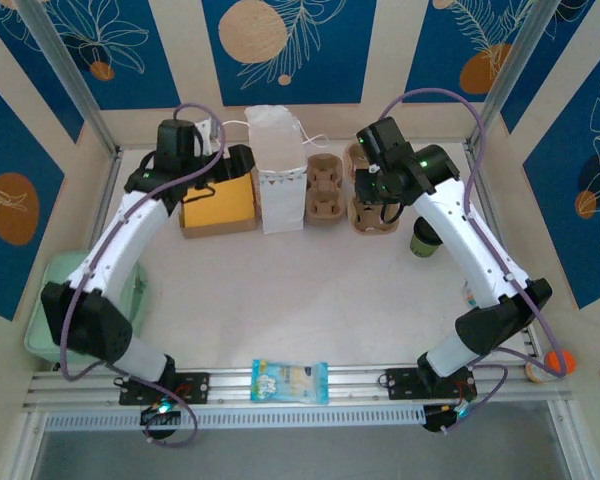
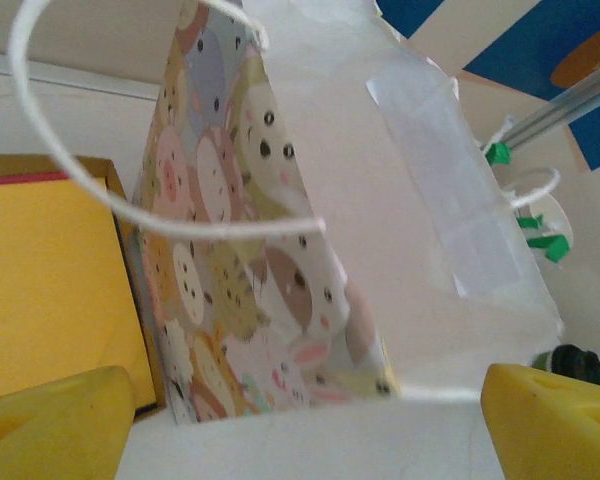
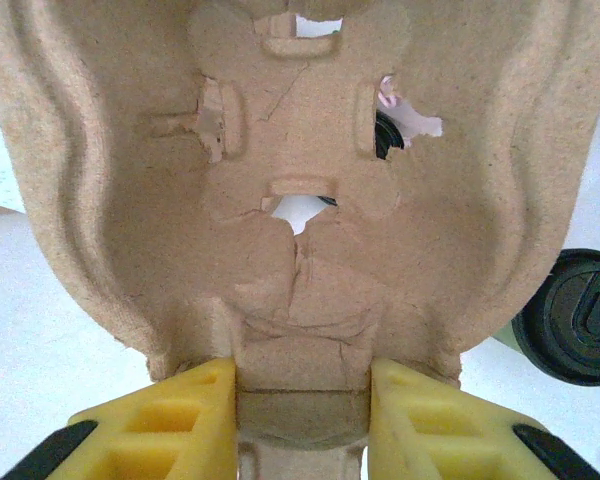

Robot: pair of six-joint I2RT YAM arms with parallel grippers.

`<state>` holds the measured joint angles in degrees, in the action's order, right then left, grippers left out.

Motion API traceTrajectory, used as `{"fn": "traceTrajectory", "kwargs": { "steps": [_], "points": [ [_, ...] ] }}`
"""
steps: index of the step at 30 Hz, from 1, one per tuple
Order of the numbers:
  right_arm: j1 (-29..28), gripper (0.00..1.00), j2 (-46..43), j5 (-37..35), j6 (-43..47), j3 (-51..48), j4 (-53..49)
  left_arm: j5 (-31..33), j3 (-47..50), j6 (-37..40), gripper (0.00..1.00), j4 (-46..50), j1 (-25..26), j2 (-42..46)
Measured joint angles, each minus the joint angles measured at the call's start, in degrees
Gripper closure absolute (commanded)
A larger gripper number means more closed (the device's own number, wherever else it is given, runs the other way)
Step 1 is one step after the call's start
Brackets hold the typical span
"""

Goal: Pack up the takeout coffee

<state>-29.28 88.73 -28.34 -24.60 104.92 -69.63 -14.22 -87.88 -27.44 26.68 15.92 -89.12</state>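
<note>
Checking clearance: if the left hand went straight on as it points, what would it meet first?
Likely the white paper bag, right ahead of the left hand; how near is unclear.

Along the back of the desk stand, from left to right, a box, a paper bag just beside it and a cup carrier; a second carrier is held up in the right gripper. The right fingers sit on either side of that second carrier's middle ridge. The takeout coffee stands just right of it and nearer. A snack packet lies on the front rail.
</note>
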Motion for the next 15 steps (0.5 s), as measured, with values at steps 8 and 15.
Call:
{"fn": "traceTrajectory", "kwargs": {
  "steps": [8, 15],
  "points": [
    [-0.6, 0.68, -0.9, 0.0, 0.0, 0.0, -0.3, 4.0, -13.8, 2.3, 0.44, 6.3, 1.6, -12.7],
    [-1.1, 0.68, -3.4, 0.0, 0.0, -0.6, -0.3, 8.3, -19.5, 4.3, 0.82, 11.1, 4.2, -16.3]
  ]
}}
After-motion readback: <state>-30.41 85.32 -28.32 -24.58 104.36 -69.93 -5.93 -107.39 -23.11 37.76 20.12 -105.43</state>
